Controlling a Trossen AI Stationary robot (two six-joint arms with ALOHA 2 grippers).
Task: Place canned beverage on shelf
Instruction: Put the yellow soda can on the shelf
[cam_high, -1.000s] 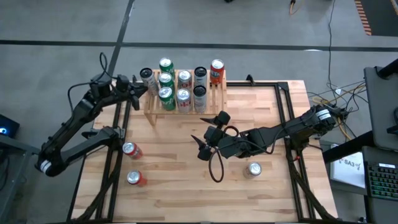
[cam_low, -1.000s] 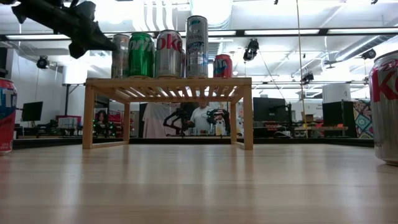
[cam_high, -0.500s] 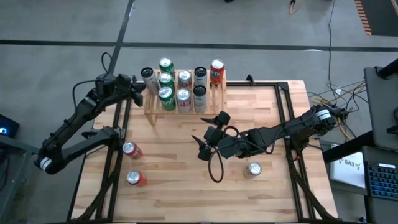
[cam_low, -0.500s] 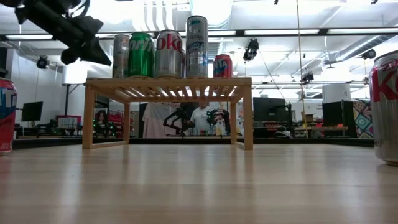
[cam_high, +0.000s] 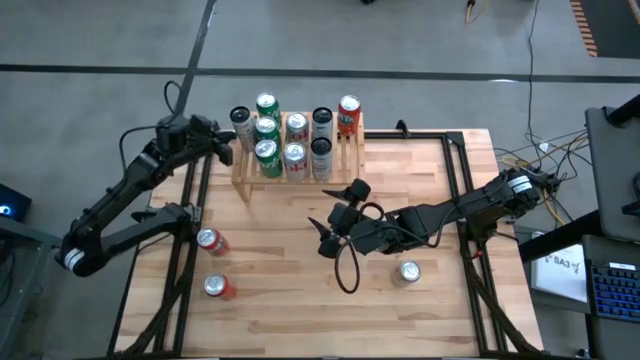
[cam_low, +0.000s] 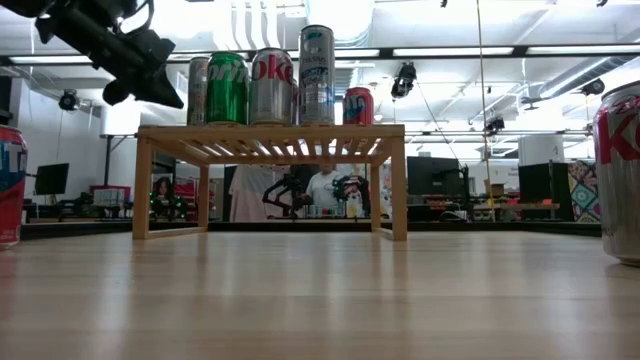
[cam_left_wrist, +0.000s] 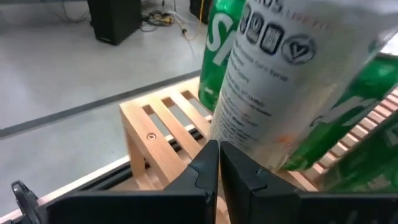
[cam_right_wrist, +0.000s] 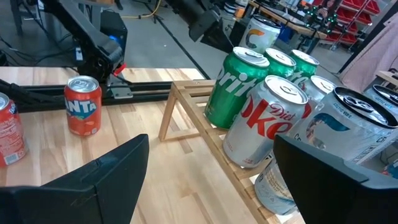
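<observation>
The shelf (cam_high: 297, 150) stands at the far edge of the counter (cam_high: 300, 280), already carrying nine upright cans in a tight cluster. The left hand (cam_high: 222, 150) hovers just off the shelf's left end, fingers pressed together and holding nothing, right beside the tall white can (cam_high: 240, 124) at that corner. From its own wrist view the shelf's slats and that white can fill the frame, so it is very near them, though I cannot say it touches.

What matters for the next move is where the loose cans lie. Two red cans, one (cam_high: 211, 241) nearer the shelf and one (cam_high: 217, 287) closer to the front edge, stand upright on the left side of the counter, well back from the left hand, toward the front. A silver-topped can (cam_high: 408, 271) stands upright on the right side, just beside the right arm and slightly toward the front from it. The right hand (cam_high: 333, 231) waits mid-counter, fingers spread wide and empty, pointing toward the shelf.

By my reckoning the left arm is the nearer one for either red can; it would need to pull away from the shelf and swing back toward the front. Each can's long axis is vertical, so a sideways grip round the body looks natural. The red cans are ordinary soda size, glossy, with silver lids.
</observation>
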